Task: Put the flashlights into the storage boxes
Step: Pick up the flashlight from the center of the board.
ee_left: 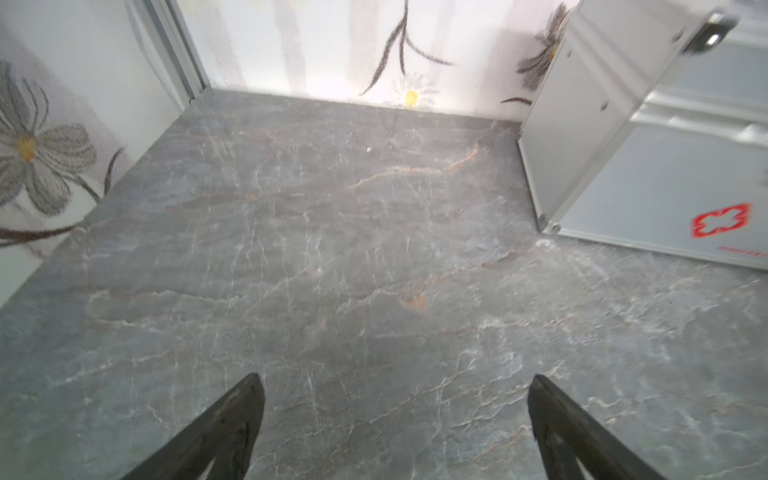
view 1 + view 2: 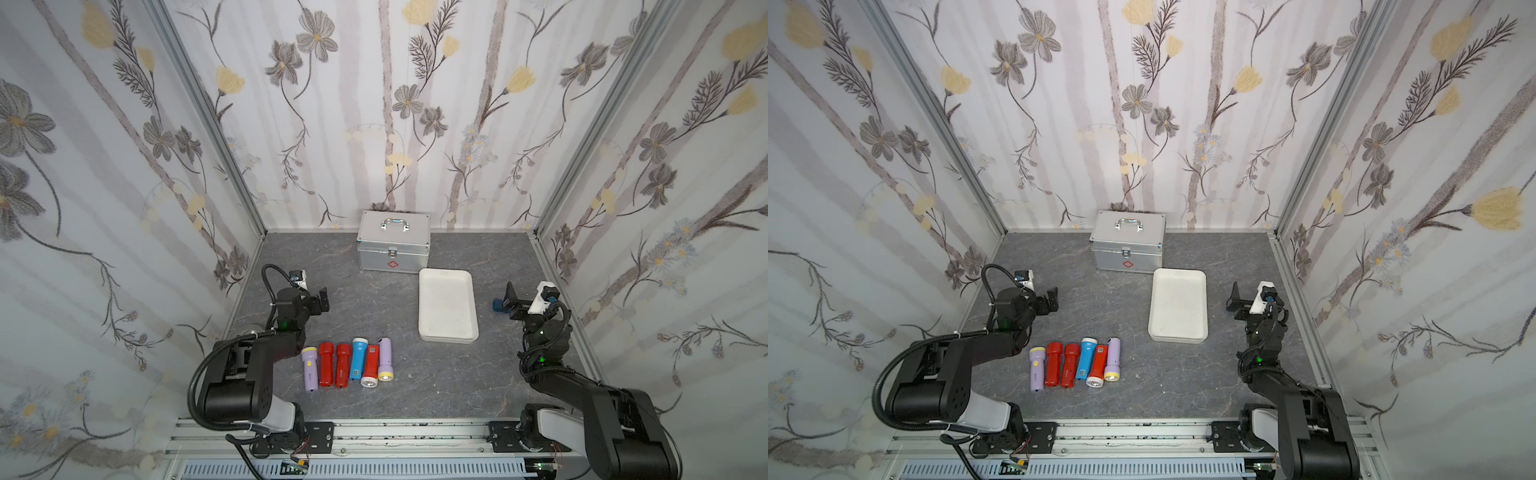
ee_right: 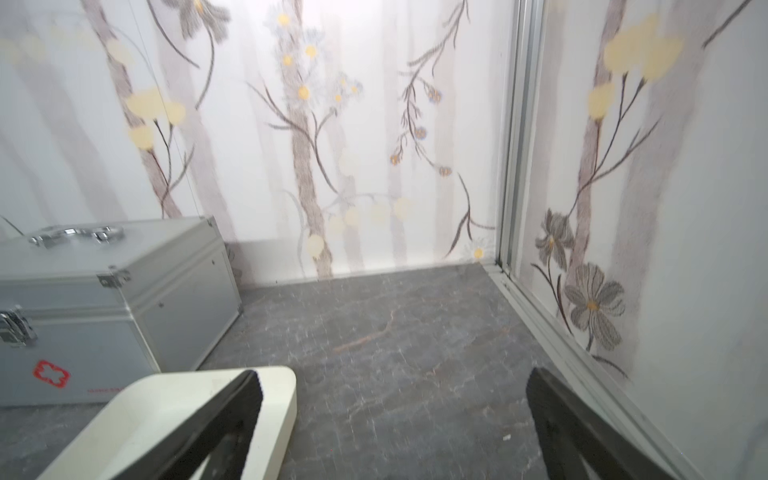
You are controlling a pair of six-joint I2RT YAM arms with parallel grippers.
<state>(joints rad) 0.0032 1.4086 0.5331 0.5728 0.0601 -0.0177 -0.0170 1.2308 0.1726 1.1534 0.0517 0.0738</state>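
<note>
Several flashlights lie side by side in a row on the grey floor in both top views: a lilac one (image 2: 310, 369), two red ones (image 2: 326, 364), a blue one (image 2: 358, 358), a red one with a white head (image 2: 370, 366) and another lilac one (image 2: 1112, 359). The storage box, a shallow white tray (image 2: 446, 305) (image 2: 1178, 305), sits empty to their far right. My left gripper (image 2: 321, 300) (image 1: 397, 382) hovers open behind the row, holding nothing. My right gripper (image 2: 508, 297) (image 3: 392, 378) stands open just right of the tray, whose corner (image 3: 274, 399) shows beside one finger.
A silver metal case (image 2: 392, 247) (image 1: 665, 166) (image 3: 104, 299) with a red cross and a handle stands against the back wall, just behind the tray. A small dark blue block (image 2: 496, 304) lies by my right gripper. Papered walls close in three sides.
</note>
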